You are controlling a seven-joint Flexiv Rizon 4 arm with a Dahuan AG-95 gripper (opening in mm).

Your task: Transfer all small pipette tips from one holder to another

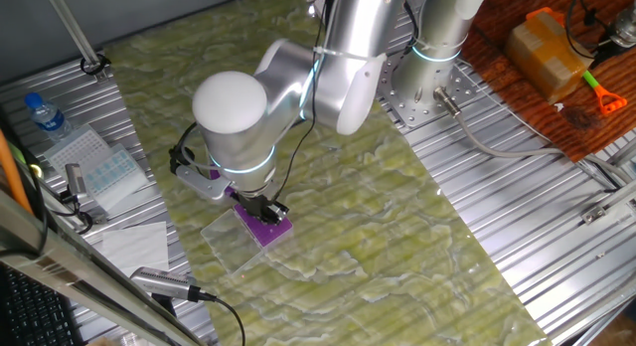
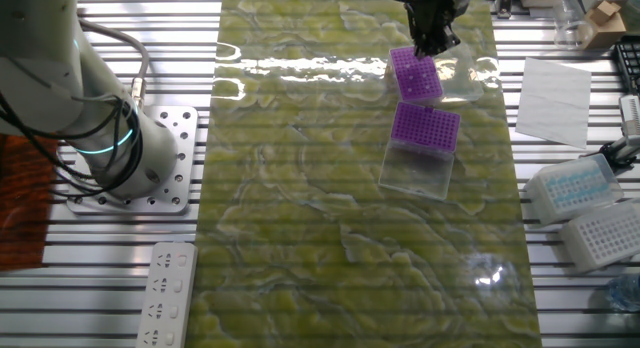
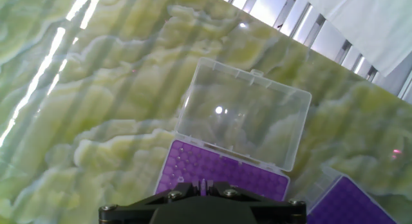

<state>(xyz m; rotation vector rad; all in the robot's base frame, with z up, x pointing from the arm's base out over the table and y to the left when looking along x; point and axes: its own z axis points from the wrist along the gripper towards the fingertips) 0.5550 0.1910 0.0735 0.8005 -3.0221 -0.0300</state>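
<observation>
two purple racks sit at the upper right of the other fixed view, one under the gripper and a second just below it, each with a clear lid hinged open. the arm reaches down from the top edge, fingers pointing straight down over the upper rack. the claw is narrow, and the small pipette tips are too tiny to count.

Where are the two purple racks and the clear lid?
Far purple rack (image 2: 415, 75), the other fixed view, its holed top.
Near purple rack (image 2: 425, 125), the other fixed view, its top.
Clear lid (image 3: 244, 113), hand view, its middle.
</observation>
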